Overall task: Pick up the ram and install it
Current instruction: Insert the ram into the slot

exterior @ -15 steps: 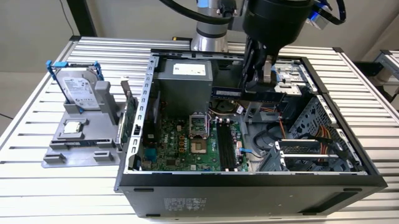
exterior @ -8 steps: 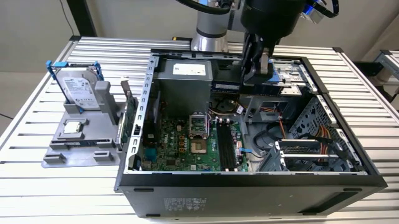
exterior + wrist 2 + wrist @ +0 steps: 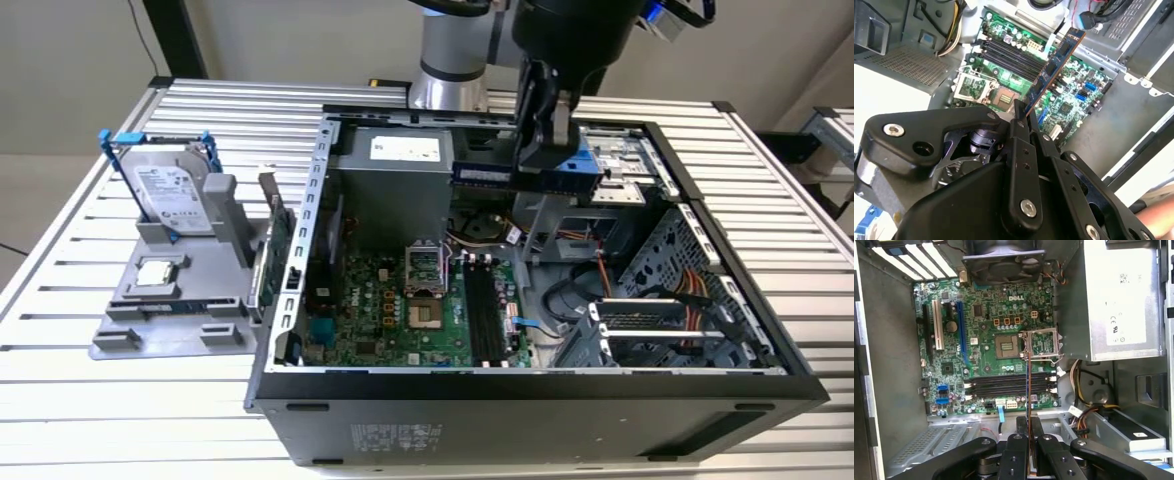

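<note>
The jaws of my gripper (image 3: 1023, 119) are clenched narrowly on the middle of the ram (image 3: 1056, 62). I see the stick held clear above the motherboard (image 3: 979, 350), crossing over its black memory slots (image 3: 1009, 385), inside the open computer case (image 3: 534, 420).

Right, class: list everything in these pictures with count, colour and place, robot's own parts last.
Open metal computer case: one, black, on slatted table.
Motherboard: one, green, inside case.
Long thin ram sticks: two, one blue, gripped over motherboard, one in grey holder.
Plastic holder: one, grey, exterior view's left of case.
Hard drive: one, silver in blue frame, upright in holder.
Square CPU chip: one, silver, on holder.
End effector: one, black, shut on ram.
</note>
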`<action>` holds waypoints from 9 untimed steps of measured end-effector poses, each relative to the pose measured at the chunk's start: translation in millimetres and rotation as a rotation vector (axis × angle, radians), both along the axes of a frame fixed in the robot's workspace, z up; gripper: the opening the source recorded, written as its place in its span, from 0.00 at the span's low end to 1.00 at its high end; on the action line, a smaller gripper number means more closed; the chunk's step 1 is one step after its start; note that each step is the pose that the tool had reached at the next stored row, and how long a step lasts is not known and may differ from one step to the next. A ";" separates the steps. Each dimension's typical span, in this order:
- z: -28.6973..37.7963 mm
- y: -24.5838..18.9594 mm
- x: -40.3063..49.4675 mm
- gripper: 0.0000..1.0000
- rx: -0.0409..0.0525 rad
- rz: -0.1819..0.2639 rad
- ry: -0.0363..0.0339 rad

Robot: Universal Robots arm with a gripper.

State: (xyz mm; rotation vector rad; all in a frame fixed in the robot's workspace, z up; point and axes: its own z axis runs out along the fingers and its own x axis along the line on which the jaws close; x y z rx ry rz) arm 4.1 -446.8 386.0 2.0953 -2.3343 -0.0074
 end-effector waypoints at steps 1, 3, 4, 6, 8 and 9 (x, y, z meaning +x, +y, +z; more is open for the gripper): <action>0.0 0.7 0.0 0.00 0.0001 0.000 0.0000; 0.0 0.9 0.0 0.00 0.0000 0.000 0.0000; 0.0 1.0 0.0 0.00 0.0001 0.000 0.0000; 0.0 1.1 0.0 0.00 0.0000 0.000 0.0000; 0.0 1.3 0.0 0.00 0.0001 0.000 0.0000; 0.0 1.4 0.0 0.00 0.0001 0.000 0.0000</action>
